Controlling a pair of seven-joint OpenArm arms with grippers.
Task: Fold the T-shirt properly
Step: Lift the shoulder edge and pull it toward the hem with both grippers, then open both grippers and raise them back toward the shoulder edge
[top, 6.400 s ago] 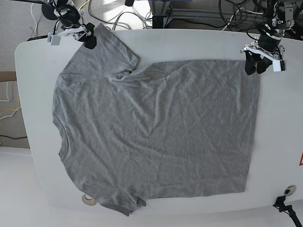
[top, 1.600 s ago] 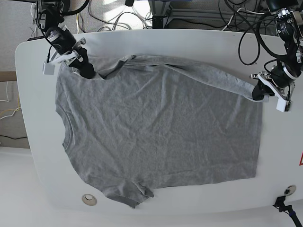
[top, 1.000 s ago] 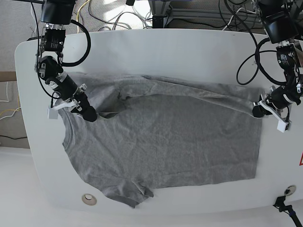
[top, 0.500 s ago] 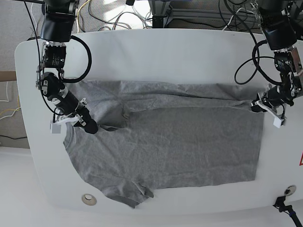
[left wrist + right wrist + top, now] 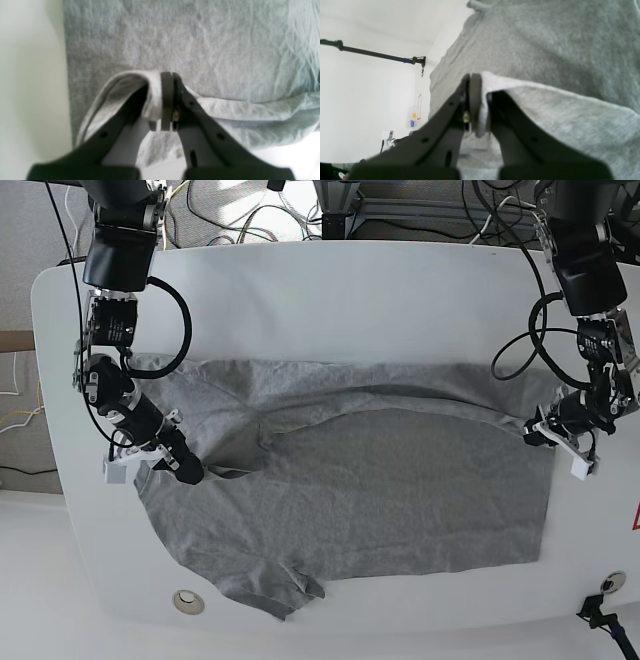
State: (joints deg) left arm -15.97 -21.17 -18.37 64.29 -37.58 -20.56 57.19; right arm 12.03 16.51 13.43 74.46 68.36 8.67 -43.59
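Observation:
The heather-grey T-shirt [image 5: 380, 490] lies on the white table [image 5: 330, 300], plain side up, with its far part folded toward the front over the body. No lettering shows. My right gripper [image 5: 186, 470] is on the base view's left, shut on the sleeve-side edge. Its wrist view shows the fingers pinching a fold of cloth [image 5: 476, 80] above the shirt [image 5: 557, 45]. My left gripper [image 5: 541, 434] is on the base view's right, shut on the hem corner. Its wrist view shows the pads clamped on a doubled edge [image 5: 167, 76] over flat fabric [image 5: 200, 37].
A round grommet [image 5: 187, 601] sits in the table near the front left, close to the shirt's lower sleeve [image 5: 285, 590]. A black cable clip [image 5: 598, 610] is at the front right corner. Cables [image 5: 260, 220] hang behind the table's far edge.
Both grippers have moved toward the table's front, dragging the held far edge over the shirt's body. The folded band is wider and the bare table behind the shirt is larger.

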